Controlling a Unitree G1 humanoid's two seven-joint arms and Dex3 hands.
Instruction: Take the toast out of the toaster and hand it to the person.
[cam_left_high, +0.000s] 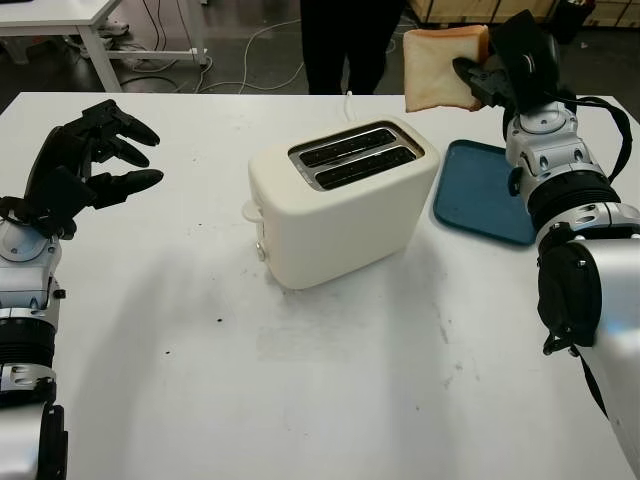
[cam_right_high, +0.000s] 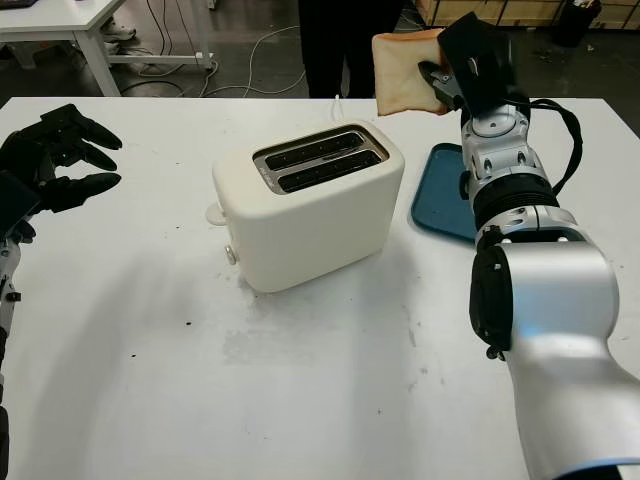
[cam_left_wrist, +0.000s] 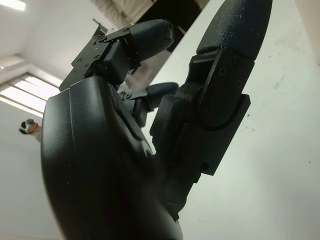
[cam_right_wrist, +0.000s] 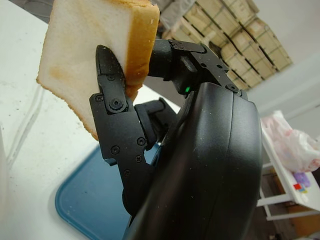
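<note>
Bright, even overhead light; soft shadows on the table (cam_left_high: 330, 400).

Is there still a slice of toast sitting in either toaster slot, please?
No, both slots of the toaster look empty; the right robot hand holds the toast.

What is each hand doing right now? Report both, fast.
Left hand: open, raised above the table's left side, holding nothing.
Right hand: shut on the toast, raised toward the person.

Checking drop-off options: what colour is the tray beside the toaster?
Dark teal-blue tray, clearest in the left eye view.
</note>
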